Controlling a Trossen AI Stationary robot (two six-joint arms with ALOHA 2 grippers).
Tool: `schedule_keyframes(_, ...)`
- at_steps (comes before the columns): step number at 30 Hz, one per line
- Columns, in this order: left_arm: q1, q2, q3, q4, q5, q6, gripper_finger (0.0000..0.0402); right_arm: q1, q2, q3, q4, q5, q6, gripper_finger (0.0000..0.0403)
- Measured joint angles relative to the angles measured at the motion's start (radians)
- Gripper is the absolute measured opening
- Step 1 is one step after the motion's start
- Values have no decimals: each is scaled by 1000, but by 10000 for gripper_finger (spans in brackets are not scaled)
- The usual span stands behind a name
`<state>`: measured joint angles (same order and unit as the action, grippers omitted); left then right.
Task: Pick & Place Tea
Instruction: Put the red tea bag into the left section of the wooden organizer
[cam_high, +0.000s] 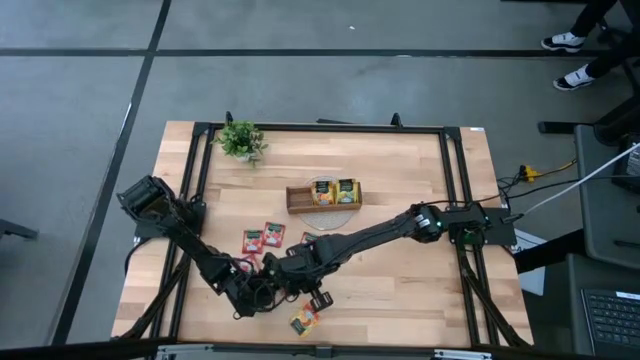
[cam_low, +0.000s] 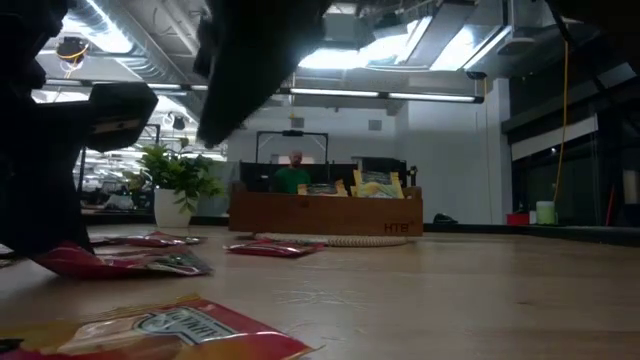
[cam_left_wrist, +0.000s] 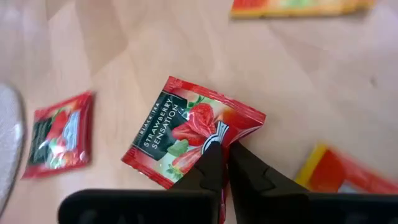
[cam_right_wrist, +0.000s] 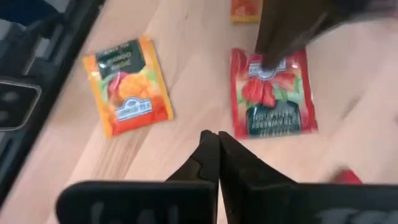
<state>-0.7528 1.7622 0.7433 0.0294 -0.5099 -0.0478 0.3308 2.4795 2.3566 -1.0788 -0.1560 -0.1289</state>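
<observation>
The left tool (cam_left_wrist: 221, 152) is closed on the strawberry sachet's (cam_left_wrist: 186, 127) edge at frame centre: grasp step. Next: lift, carry to the wooden tray (cam_high: 322, 195). The right tool (cam_right_wrist: 217, 149) hovers closed, empty.

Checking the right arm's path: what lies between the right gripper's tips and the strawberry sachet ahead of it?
Bare wood only, in the right wrist view: the shut right gripper points at the strawberry sachet.

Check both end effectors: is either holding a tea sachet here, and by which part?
The left end effector is shut on a red strawberry sachet, pinching one edge. The right end effector is shut on nothing.
</observation>
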Motion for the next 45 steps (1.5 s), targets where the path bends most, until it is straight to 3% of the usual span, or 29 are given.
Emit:
schedule_keyframes(5, -3, -66, 22, -121, -41, -8, 8, 0, -106, -45, -48, 4, 126, 20)
schedule_keyframes(13, 0, -174, 72, -171, -140, 84, 8, -16, -208, -43, -26, -45, 416, 25)
schedule_keyframes(19, 6, -252, 129, -244, -231, 241, 8, -37, -260, -41, 16, -83, 582, 35)
schedule_keyframes(33, 10, -403, 158, -271, -352, 498, 8, -152, -376, -29, 16, -85, 799, 188)
schedule_keyframes(38, 10, -426, 177, -276, -404, 604, 8, -200, -376, -30, 12, -160, 810, 220)
schedule_keyframes(45, 7, -426, 190, -274, -438, 647, 9, -250, -386, -30, -11, -179, 831, 244)
